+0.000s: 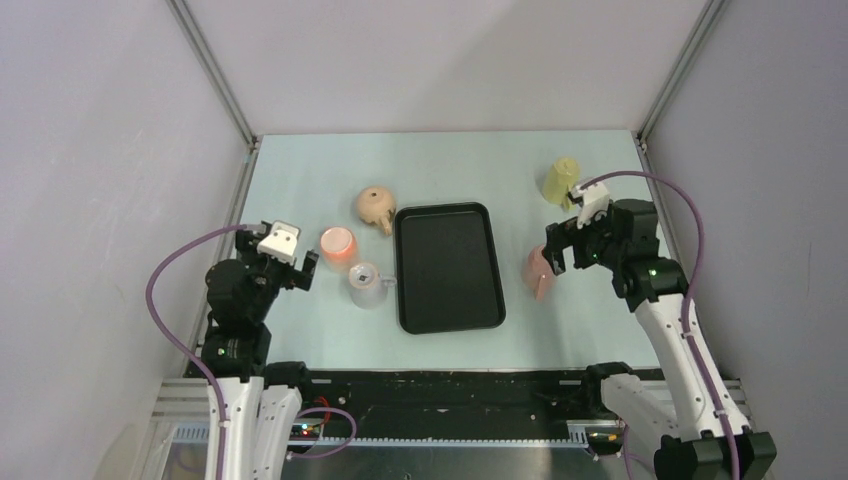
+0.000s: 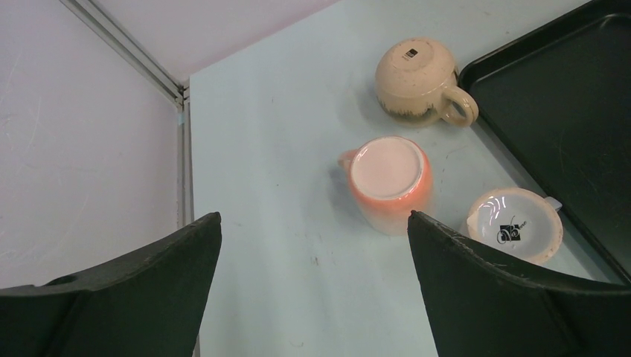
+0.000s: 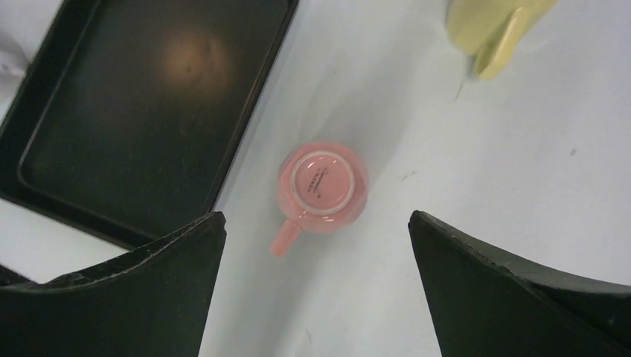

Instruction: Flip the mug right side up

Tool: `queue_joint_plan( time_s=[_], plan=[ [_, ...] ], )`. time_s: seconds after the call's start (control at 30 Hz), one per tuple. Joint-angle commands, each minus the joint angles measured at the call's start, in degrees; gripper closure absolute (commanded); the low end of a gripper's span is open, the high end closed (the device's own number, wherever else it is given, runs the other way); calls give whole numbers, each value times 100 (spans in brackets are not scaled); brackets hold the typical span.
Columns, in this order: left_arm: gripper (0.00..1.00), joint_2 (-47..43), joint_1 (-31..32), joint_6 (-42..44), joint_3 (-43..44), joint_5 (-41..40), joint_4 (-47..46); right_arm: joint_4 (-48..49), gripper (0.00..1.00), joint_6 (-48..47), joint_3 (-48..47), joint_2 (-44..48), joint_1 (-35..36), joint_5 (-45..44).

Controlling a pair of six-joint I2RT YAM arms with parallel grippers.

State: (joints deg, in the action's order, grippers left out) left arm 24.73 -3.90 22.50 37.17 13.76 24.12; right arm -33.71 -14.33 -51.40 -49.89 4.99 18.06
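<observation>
Several mugs stand bottom up on the pale table. An orange mug [image 1: 339, 245] [image 2: 391, 178], a beige mug [image 1: 375, 205] [image 2: 417, 74] and a white mug [image 1: 366, 284] [image 2: 517, 223] are left of the black tray [image 1: 448, 300]. A pink mug [image 1: 540, 272] [image 3: 321, 182] stands right of the tray, its handle towards the near side. My left gripper [image 1: 308, 268] [image 2: 314, 216] is open and empty, just left of the orange mug. My right gripper [image 1: 552, 248] [image 3: 316, 216] is open and empty, above the pink mug.
A yellow mug [image 1: 562, 180] [image 3: 495, 30] sits at the far right of the table, beyond my right gripper. The tray [image 2: 565, 111] [image 3: 149, 97] holds nothing. Metal frame posts and walls bound the table at the left, right and back.
</observation>
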Motion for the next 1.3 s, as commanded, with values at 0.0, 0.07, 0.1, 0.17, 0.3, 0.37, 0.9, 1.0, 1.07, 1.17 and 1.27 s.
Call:
queue_joint_plan(
  time_s=[0.0,0.07,0.1,0.17,0.3,0.37,0.9,1.0,1.07,1.17,1.27],
  plan=[
    [2,-54,21,-56,-106,46,-126,-373,0,-173,-19,-324,469,-473],
    [2,-73,23,-57,-131,64,-126,-525,0,-238,-19,-465,695,-638],
    [2,-73,22,-58,-135,69,-129,-653,0,-268,-15,-524,766,-699],
    [2,-57,21,-58,-153,80,-123,-789,0,-295,-11,-703,939,-925],
    [2,-25,22,-60,-181,90,-132,-760,0,-150,12,-1149,1003,-1152],
    [2,-21,21,-65,-183,94,-124,-649,2,-66,42,-1320,1007,-1252],
    [2,-10,24,-90,-210,141,-126,136,21,586,238,-2178,1011,-1530],
    [2,-37,22,-95,-233,152,-123,201,23,633,283,-2287,1001,-1713],
    [2,-38,19,-103,-229,141,-125,249,23,648,313,-2331,990,-1874],
    [2,-34,21,-113,-232,152,-131,387,23,601,340,-2375,928,-2118],
    [2,5,19,-108,-244,157,-124,484,24,504,329,-2393,881,-2260]
  ],
)
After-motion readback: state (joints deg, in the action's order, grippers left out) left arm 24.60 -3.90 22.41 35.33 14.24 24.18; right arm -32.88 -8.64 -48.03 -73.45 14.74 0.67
